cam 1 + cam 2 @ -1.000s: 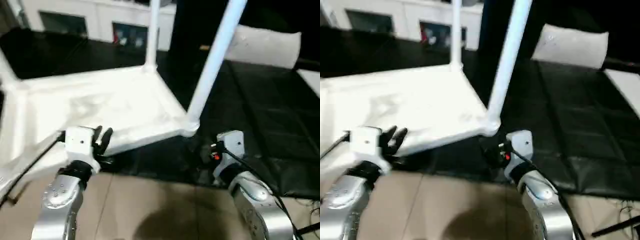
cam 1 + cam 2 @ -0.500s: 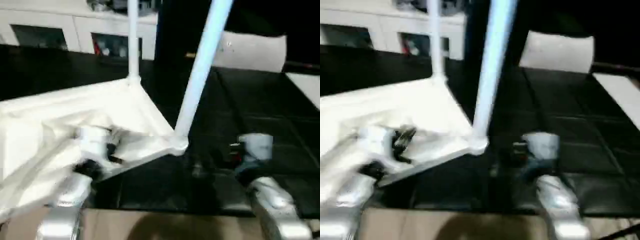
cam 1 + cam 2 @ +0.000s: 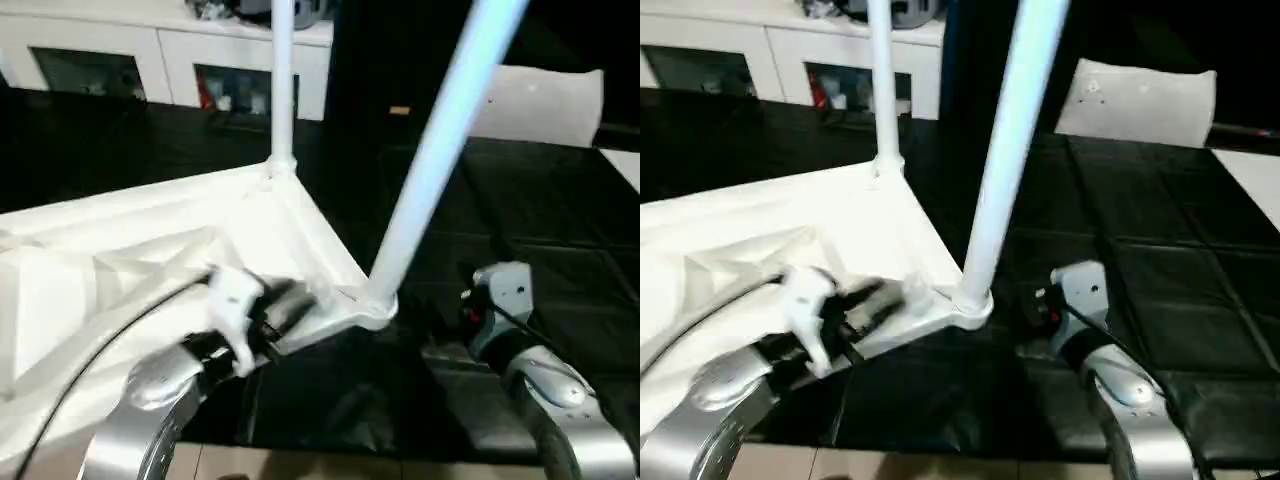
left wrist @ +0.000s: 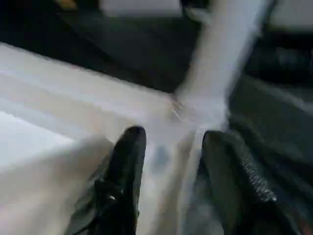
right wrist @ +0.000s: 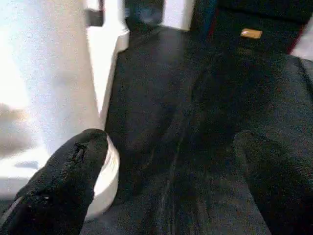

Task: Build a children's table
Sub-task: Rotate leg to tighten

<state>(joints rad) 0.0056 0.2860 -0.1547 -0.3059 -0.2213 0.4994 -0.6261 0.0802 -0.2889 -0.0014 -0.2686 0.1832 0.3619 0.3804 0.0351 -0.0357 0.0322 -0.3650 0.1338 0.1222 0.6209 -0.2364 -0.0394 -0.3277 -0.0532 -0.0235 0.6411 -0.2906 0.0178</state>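
The children's table lies upside down: its white tabletop (image 3: 150, 260) shows the ribbed underside. One white leg (image 3: 282, 90) stands in the far corner, and another leg (image 3: 440, 170) rises from the near corner socket (image 3: 375, 305). My left gripper (image 4: 171, 142) is at the tabletop's front edge, just left of that socket. Its black fingers (image 4: 124, 166) stand apart, one on each side of the rim. My right gripper (image 5: 168, 161) hangs wide open just right of the near leg's base (image 5: 105, 171), with only black mat between its fingers.
Black padded mats (image 3: 560, 230) cover the floor around the table. White cabinets (image 3: 150, 50) line the back and a white panel stands at the far right. A tan floor strip (image 3: 300, 465) runs along the near edge.
The camera has shifted. My left gripper has slid right along the tabletop's front edge toward the near corner, and its fingers have spread. The right gripper stays open beside the near leg.
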